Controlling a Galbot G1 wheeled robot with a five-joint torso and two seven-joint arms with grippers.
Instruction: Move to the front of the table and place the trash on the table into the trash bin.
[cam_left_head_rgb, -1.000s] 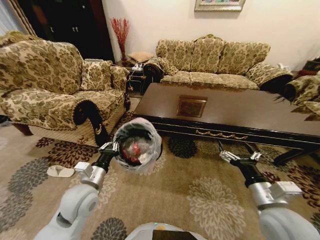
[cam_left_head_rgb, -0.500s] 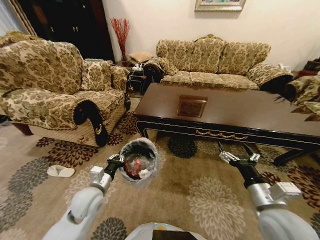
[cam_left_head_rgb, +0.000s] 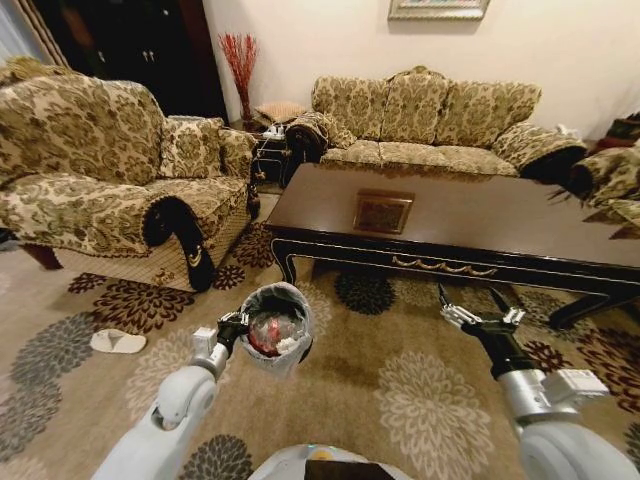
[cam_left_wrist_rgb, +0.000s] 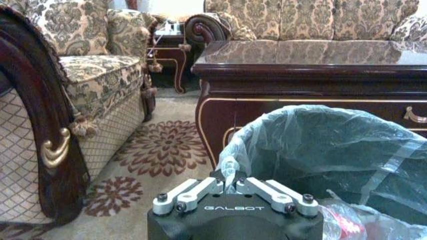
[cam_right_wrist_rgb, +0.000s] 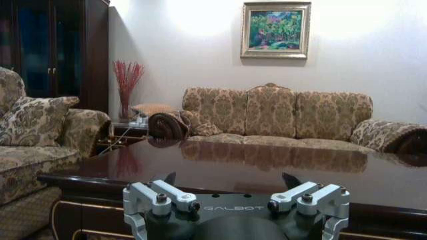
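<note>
The trash bin (cam_left_head_rgb: 277, 325), black with a translucent liner, hangs just above the carpet in front of the table's left end. My left gripper (cam_left_head_rgb: 236, 325) is shut on its rim and liner, seen close up in the left wrist view (cam_left_wrist_rgb: 230, 182). Trash (cam_left_head_rgb: 268, 337) in red and white lies inside the bin (cam_left_wrist_rgb: 320, 145). The dark glossy table (cam_left_head_rgb: 480, 215) stands ahead with only a gold inlay square on its top. My right gripper (cam_left_head_rgb: 478, 318) hovers open before the table's front edge, empty, its fingers spread in the right wrist view (cam_right_wrist_rgb: 230, 180).
A patterned armchair (cam_left_head_rgb: 90, 170) stands to the left and a matching sofa (cam_left_head_rgb: 430, 125) behind the table. A small side table (cam_left_head_rgb: 268, 150) sits in the corner. A white slipper (cam_left_head_rgb: 117, 341) lies on the floral carpet to the left.
My left arm has lowered the bin. The right arm has stayed put.
</note>
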